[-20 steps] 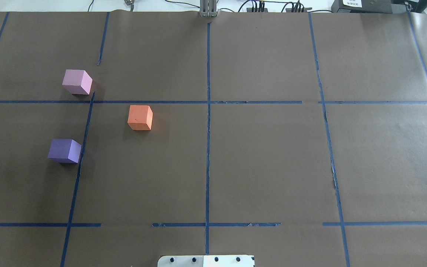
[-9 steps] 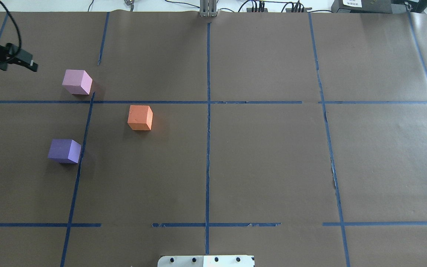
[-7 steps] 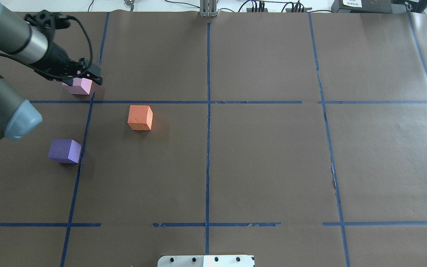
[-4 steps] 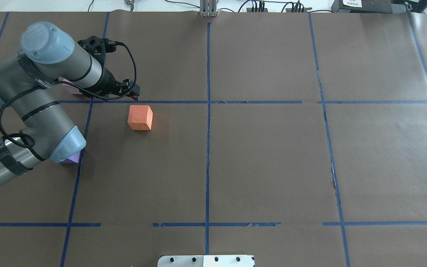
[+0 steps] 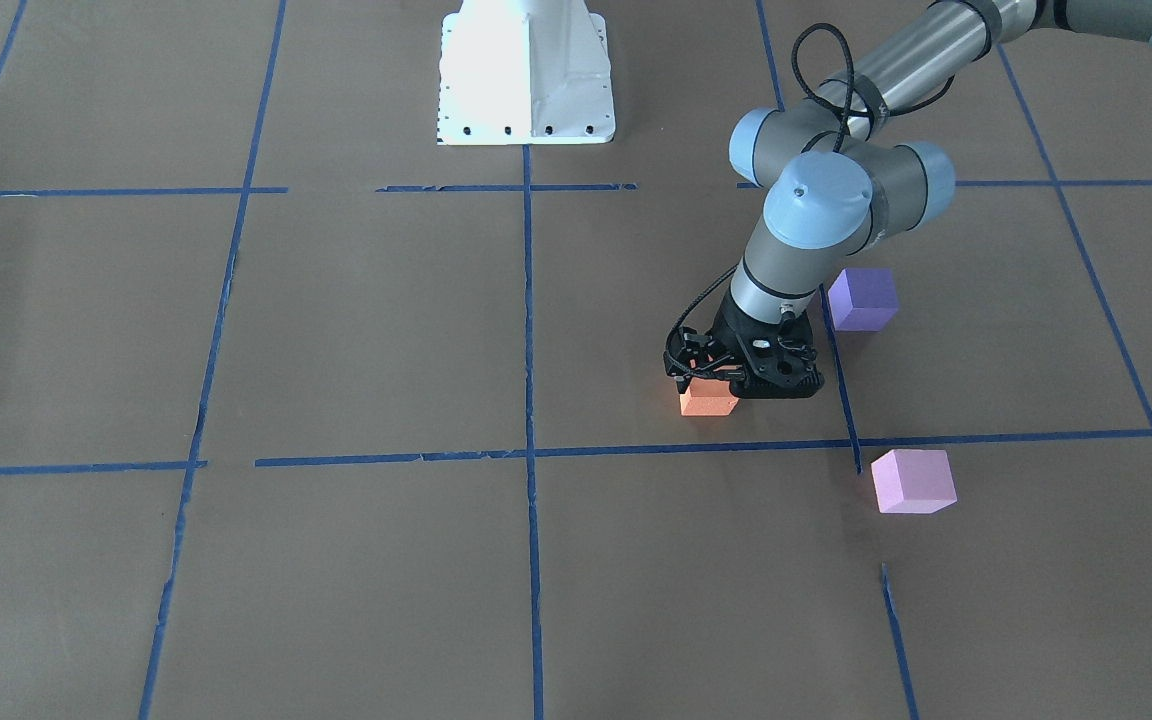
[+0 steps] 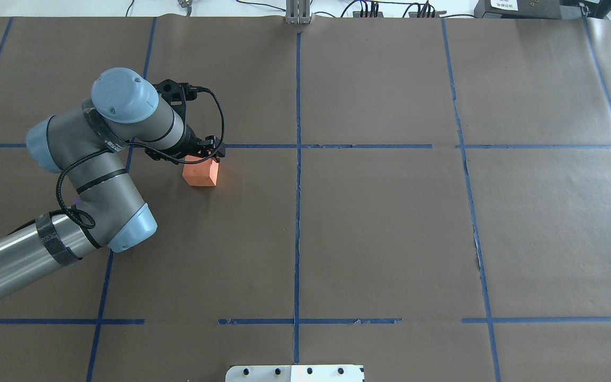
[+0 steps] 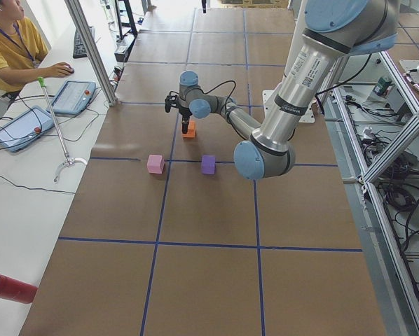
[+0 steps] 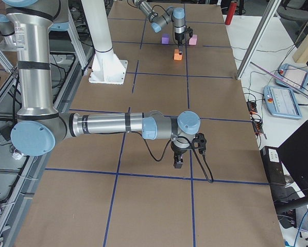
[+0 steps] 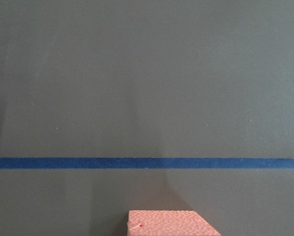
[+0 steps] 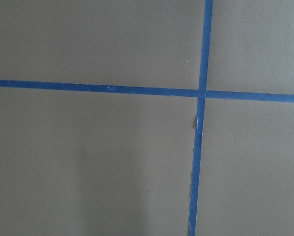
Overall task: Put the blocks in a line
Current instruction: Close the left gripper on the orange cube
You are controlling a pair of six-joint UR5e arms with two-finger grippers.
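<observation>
The orange block (image 5: 708, 402) sits on the brown table cover, also in the overhead view (image 6: 199, 175) and at the bottom edge of the left wrist view (image 9: 172, 223). My left gripper (image 5: 736, 380) hangs just over its top (image 6: 203, 155), and its jaws look open and empty. The dark purple block (image 5: 863, 298) and the pale pink block (image 5: 913, 481) lie apart on the robot's left side. My left arm hides both in the overhead view. My right gripper (image 8: 178, 163) shows only in the exterior right view, far from the blocks, so I cannot tell its state.
Blue tape lines (image 6: 297, 185) cut the brown cover into squares. The white robot base (image 5: 526, 80) stands at the table's near edge. An operator (image 7: 13, 42) sits with tablets (image 7: 73, 96) beside the far edge.
My left arm came in from the left, passed over the pink block, and its gripper now stands over the orange block. The three blocks have not moved.
</observation>
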